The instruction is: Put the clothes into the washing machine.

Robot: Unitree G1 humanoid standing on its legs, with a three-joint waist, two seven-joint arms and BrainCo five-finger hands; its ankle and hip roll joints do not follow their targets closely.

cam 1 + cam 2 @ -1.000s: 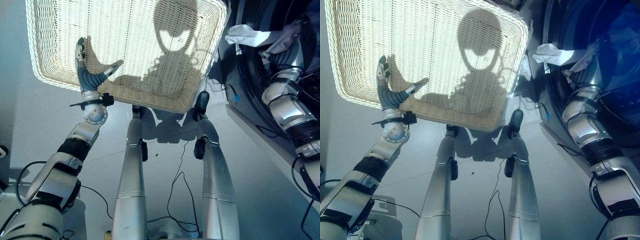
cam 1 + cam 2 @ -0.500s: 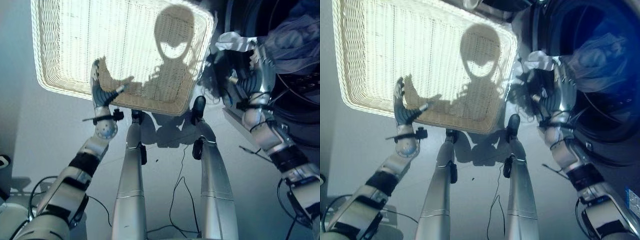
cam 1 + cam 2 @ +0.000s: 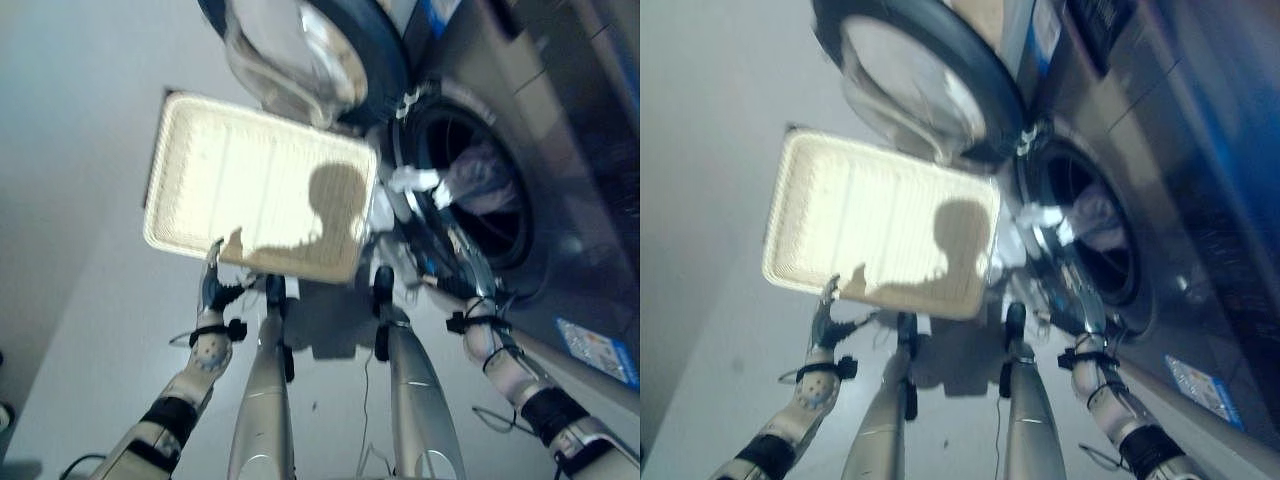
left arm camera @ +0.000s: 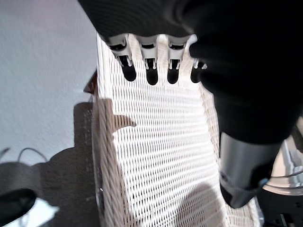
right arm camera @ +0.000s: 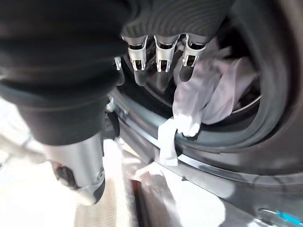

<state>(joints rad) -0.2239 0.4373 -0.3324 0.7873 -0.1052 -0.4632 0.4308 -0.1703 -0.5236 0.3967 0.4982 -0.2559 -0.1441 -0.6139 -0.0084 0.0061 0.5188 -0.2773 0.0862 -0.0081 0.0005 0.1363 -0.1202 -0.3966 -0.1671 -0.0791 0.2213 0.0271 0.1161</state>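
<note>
The wicker basket (image 3: 260, 190) lies on the floor with nothing in it. The washing machine's drum opening (image 3: 470, 190) is beside it on the right. Pale clothes (image 5: 213, 90) lie in the drum, and a white piece (image 3: 412, 180) hangs out over the door rim. My right hand (image 5: 157, 56) is just outside the opening, low at its front, fingers straight and holding nothing; it also shows as the right hand (image 3: 452, 295) from above. My left hand (image 3: 212, 290) hovers at the basket's near edge, its fingers (image 4: 151, 71) straight over the weave.
The machine's round glass door (image 3: 300, 50) stands swung open above the basket's far side. The machine's dark front (image 3: 560, 120) runs along the right, with a blue label (image 3: 597, 350) low on it. Grey floor (image 3: 70, 200) stretches to the left.
The camera has pulled back, so the basket and machine look smaller. My right hand has come out of the drum with nothing in it. My left hand stays by the basket's near edge.
</note>
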